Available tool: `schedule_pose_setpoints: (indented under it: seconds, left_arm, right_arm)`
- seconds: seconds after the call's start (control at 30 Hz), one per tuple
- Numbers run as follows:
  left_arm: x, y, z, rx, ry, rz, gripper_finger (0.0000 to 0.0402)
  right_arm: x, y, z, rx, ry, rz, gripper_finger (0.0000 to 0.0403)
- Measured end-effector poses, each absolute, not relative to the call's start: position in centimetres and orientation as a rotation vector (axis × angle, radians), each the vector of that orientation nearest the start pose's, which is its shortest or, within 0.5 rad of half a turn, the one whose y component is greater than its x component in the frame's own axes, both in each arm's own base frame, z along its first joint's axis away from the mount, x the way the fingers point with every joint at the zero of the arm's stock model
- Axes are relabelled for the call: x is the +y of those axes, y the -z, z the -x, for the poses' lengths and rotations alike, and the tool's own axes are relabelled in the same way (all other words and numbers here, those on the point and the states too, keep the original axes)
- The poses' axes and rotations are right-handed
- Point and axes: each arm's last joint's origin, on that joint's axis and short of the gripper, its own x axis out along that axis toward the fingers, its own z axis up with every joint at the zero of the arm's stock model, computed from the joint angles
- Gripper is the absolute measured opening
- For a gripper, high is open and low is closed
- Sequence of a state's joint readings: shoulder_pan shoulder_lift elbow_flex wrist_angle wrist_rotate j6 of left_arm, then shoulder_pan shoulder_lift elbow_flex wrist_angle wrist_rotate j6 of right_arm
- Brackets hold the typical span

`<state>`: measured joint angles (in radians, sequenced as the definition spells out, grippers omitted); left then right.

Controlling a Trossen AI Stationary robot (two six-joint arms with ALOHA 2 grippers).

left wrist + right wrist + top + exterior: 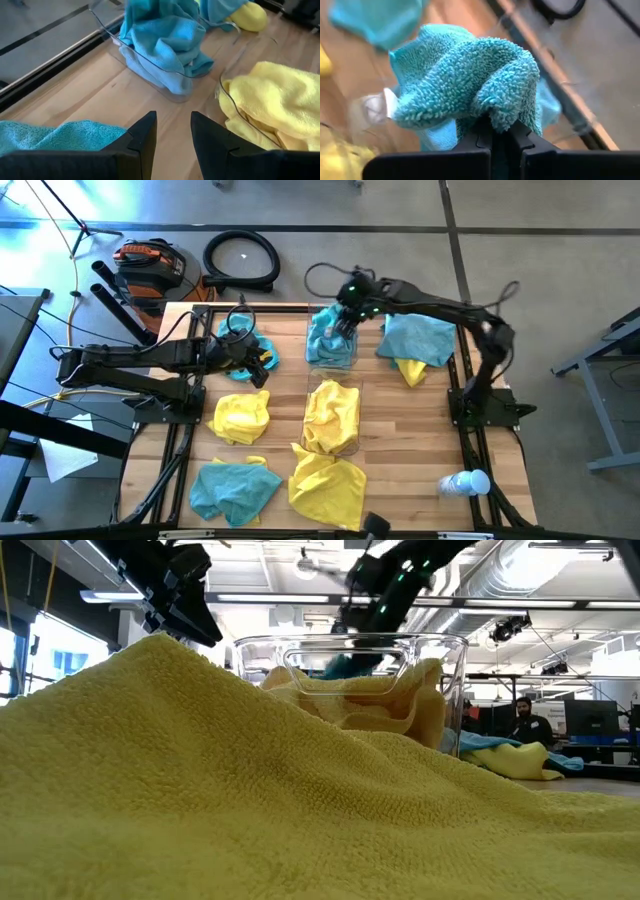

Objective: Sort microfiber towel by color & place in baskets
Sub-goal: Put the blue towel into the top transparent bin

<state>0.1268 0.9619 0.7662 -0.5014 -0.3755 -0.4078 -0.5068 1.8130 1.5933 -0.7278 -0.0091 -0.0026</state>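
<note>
Teal towel (pixel 470 85) is being held pinched in the right hand (pixel 501 131), fingers closed on a fold of it, directly over the far basket (pixel 331 352). Below the hand, that basket is already holding teal cloth (pixel 162 42). The near basket (pixel 331 420), closer to the desk's front edge, is carrying yellow towels (pixel 272 100).

The left hand (pixel 172 131) is hovering well above the desk (pixel 100 95), fingers narrowly parted and gripping nothing. A teal towel (pixel 60 135) is lying just beside and under it; the far basket is standing ahead of it.

Loose towels are lying elsewhere: yellow (pixel 242 416) and teal (pixel 233 486) near the left hand's side, a large yellow one (pixel 328 483) at the front, and a teal-over-yellow pair (pixel 416 340) beside the right hand.

Risks, as judged:
- The held towel is bunching wide; on release it may be draping over the thin basket wall and sliding out.
- Fuzzy pile may be clinging to the fingers and lifting back out.
- The stacked pair may be coming up together, mixing colours.
</note>
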Motion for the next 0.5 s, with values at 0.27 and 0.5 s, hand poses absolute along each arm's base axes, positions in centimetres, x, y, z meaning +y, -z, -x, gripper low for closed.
schedule_pose_setpoints:
  seconds: [0.27, 0.5]
  left_arm:
    - [3.6, -27.1, -19.0, 0.565, -0.679, 0.308, 0.0110]
    - [3.6, -27.1, -19.0, 0.557, -0.688, 0.332, 0.0110]
  right_arm:
    - [-21.3, -21.7, -38.5, 1.090, 0.403, -0.207, 0.0020]
    - [-22.4, -18.2, -40.4, 1.149, 0.416, -0.233, 0.0098]
